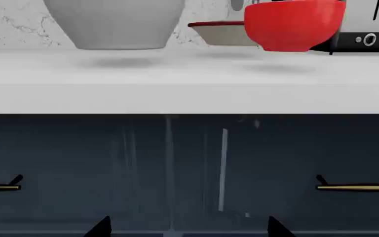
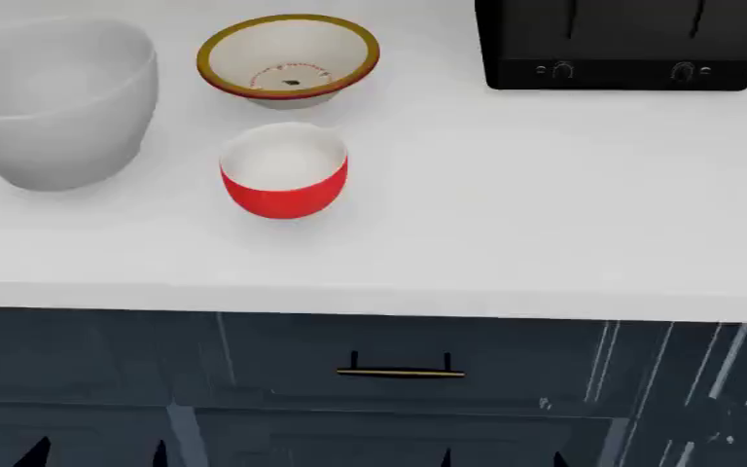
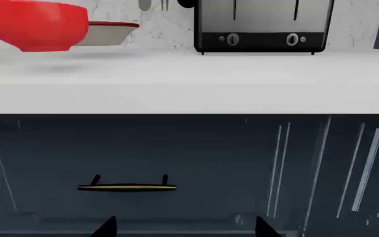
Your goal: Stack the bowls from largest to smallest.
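Observation:
Three bowls stand apart on the white counter (image 2: 504,214). The big light-grey bowl (image 2: 55,102) (image 1: 117,24) is at the far left. The cream bowl with the mustard rim (image 2: 288,58) (image 1: 219,33) (image 3: 110,32) sits further back. In front of it is the small red bowl (image 2: 284,173) (image 1: 293,24) (image 3: 35,24), white inside. My left gripper (image 2: 98,455) (image 1: 189,228) and right gripper (image 2: 501,457) (image 3: 184,228) hang low before the dark cabinet front, below the counter's edge. Both are open and hold nothing; only their fingertips show.
A black toaster (image 2: 626,44) (image 3: 262,27) stands at the back right of the counter. Dark blue drawers with a brass handle (image 2: 400,372) (image 3: 127,187) lie under the counter edge, straight ahead of both grippers. A marbled wall (image 1: 12,22) backs the counter.

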